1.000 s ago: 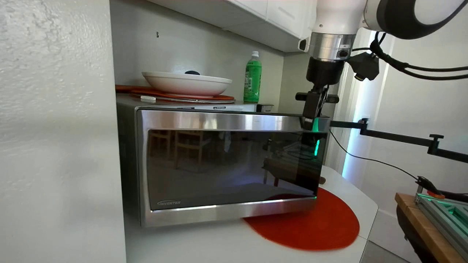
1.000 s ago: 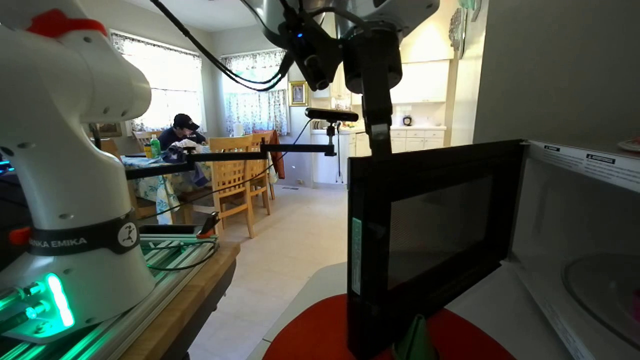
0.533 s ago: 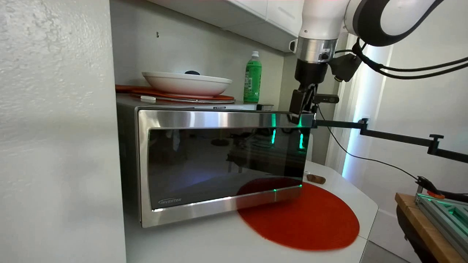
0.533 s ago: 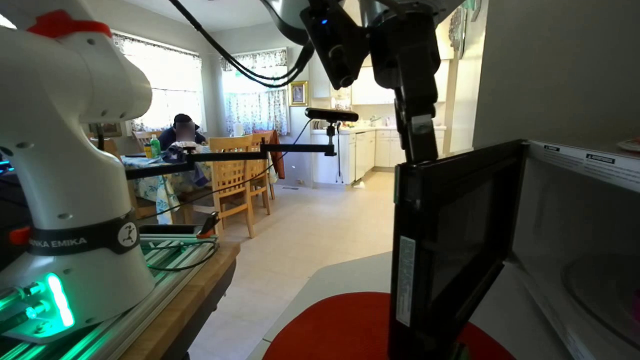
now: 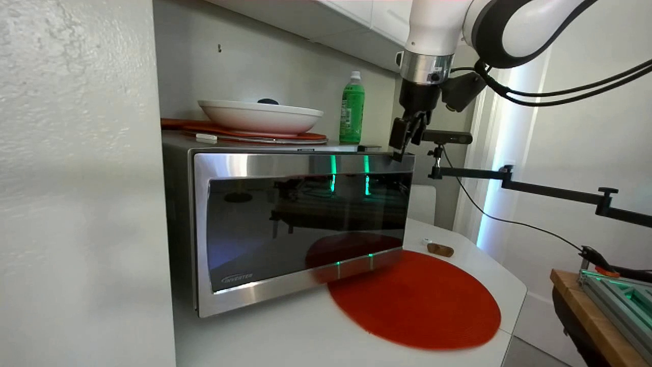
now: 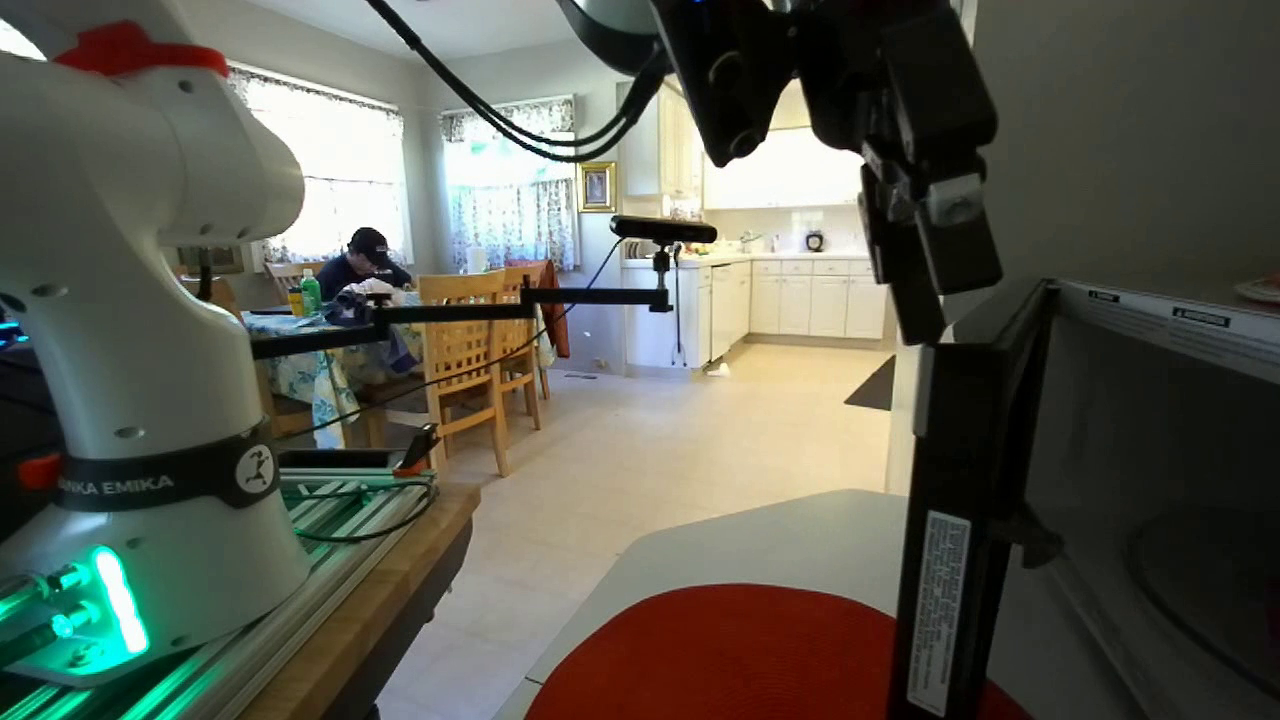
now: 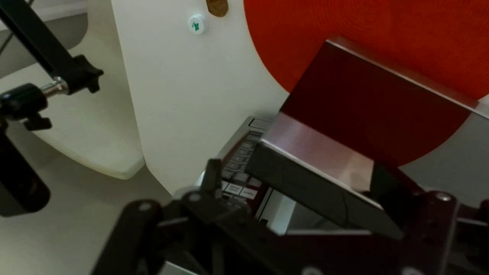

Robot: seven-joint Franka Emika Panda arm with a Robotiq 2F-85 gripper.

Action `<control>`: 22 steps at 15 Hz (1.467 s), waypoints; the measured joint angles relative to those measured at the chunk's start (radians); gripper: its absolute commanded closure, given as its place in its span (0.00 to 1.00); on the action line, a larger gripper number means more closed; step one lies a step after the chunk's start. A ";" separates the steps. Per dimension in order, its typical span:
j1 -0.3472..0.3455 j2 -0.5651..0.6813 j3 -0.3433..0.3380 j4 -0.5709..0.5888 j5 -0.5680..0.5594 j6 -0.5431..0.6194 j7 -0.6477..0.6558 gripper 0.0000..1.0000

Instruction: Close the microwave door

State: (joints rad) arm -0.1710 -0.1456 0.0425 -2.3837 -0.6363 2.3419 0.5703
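Mostly below the fingers (image 5: 400,135), the microwave (image 6: 1150,440) is not yet closed. Its door (image 5: 305,224) stands ajar with the free upper corner right by the fingers (whether they touch it, I cannot tell), so the job looks partly done, more swing and the latching left. In the wrist view the fingers sit wide apart, gripping nothing.

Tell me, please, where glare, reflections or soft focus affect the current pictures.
In an exterior view, the microwave door mirrors the red mat and shows green streaks; in an exterior view, the windows are washed out while the microwave interior sits dark; in the wrist view, the gripper fingers look dark and soft.
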 measured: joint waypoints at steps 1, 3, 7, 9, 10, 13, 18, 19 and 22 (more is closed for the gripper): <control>0.000 0.007 -0.005 0.007 -0.017 0.006 0.014 0.00; 0.000 0.023 -0.015 0.022 -0.048 0.018 0.041 0.00; 0.000 0.058 -0.037 0.051 -0.110 0.041 0.099 0.00; 0.000 0.081 -0.052 0.061 -0.140 0.062 0.124 0.00; 0.000 0.093 -0.060 0.067 -0.151 0.075 0.136 0.00; 0.001 0.121 -0.085 0.084 -0.178 0.127 0.165 0.00; 0.007 0.143 -0.104 0.107 -0.260 0.174 0.223 0.00; 0.010 0.144 -0.105 0.107 -0.271 0.174 0.230 0.00; 0.014 0.145 -0.107 0.106 -0.292 0.173 0.239 0.00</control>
State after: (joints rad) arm -0.1566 -0.0008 -0.0647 -2.2777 -0.9279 2.5145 0.8095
